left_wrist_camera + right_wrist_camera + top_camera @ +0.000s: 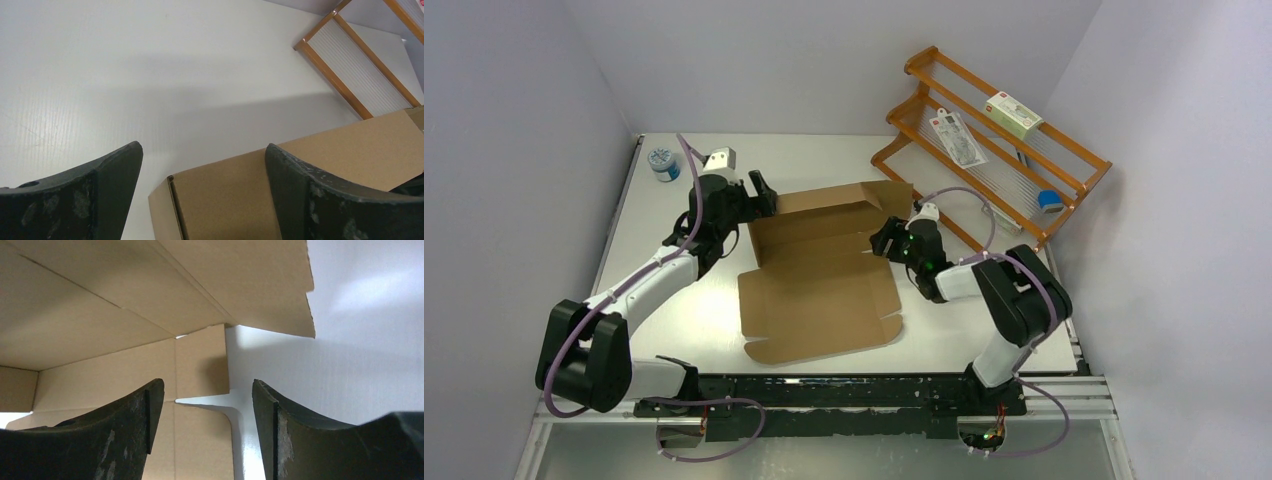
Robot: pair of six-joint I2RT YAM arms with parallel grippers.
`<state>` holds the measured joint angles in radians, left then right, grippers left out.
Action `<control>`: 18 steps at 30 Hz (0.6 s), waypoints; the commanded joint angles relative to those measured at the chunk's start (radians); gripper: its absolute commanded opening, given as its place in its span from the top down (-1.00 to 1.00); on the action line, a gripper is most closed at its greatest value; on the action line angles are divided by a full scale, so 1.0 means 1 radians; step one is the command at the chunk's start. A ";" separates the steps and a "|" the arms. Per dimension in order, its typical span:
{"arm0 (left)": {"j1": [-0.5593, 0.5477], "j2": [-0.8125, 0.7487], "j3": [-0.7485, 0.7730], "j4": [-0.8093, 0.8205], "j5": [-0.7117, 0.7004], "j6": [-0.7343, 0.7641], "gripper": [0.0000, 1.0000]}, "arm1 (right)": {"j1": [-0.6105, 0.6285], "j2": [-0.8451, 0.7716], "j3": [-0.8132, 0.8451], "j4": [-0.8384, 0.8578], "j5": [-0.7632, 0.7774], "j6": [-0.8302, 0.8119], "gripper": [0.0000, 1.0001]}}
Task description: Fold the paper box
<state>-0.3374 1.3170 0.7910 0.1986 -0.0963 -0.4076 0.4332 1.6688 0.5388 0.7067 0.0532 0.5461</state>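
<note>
The paper box (pixel 819 285) is a plain brown cardboard sheet in the middle of the table. Its far part is raised into a wall with side flaps; its near panel lies flat. My left gripper (pixel 767 196) is open at the far left corner of the raised wall, and that corner (pixel 210 200) shows between its fingers. My right gripper (pixel 886 240) is open at the box's right edge. In the right wrist view a small notched flap (pixel 202 362) and the flat panel's rounded corner (pixel 200 440) lie between its fingers, untouched.
An orange wooden rack (pixel 989 140) stands at the back right, holding a white carton (pixel 1014 113), a flat packet (pixel 959 137) and a blue item (pixel 1051 199). A small round tub (pixel 664 162) stands at the back left. The rack's corner (pixel 350 75) lies beyond the box.
</note>
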 commanded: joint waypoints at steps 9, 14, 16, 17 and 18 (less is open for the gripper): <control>-0.002 -0.005 -0.001 0.009 0.068 0.022 -0.94 | 0.029 0.163 0.042 0.168 -0.036 0.015 -0.13; -0.002 -0.004 -0.004 0.020 0.087 0.016 -0.92 | 0.070 0.121 0.045 0.159 -0.038 -0.040 0.09; -0.002 -0.003 -0.006 0.026 0.087 0.018 -0.92 | 0.092 0.099 0.049 0.140 -0.016 -0.084 0.17; -0.002 -0.001 -0.005 0.026 0.087 0.019 -0.92 | 0.102 0.091 0.047 0.139 -0.005 -0.104 0.22; -0.001 0.001 -0.002 0.019 0.087 0.019 -0.92 | 0.111 0.084 0.044 0.148 0.001 -0.126 0.30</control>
<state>-0.3351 1.3170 0.7906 0.2058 -0.0498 -0.3981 0.4999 1.7988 0.5709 0.8394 0.0399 0.5110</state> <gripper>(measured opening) 0.963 0.411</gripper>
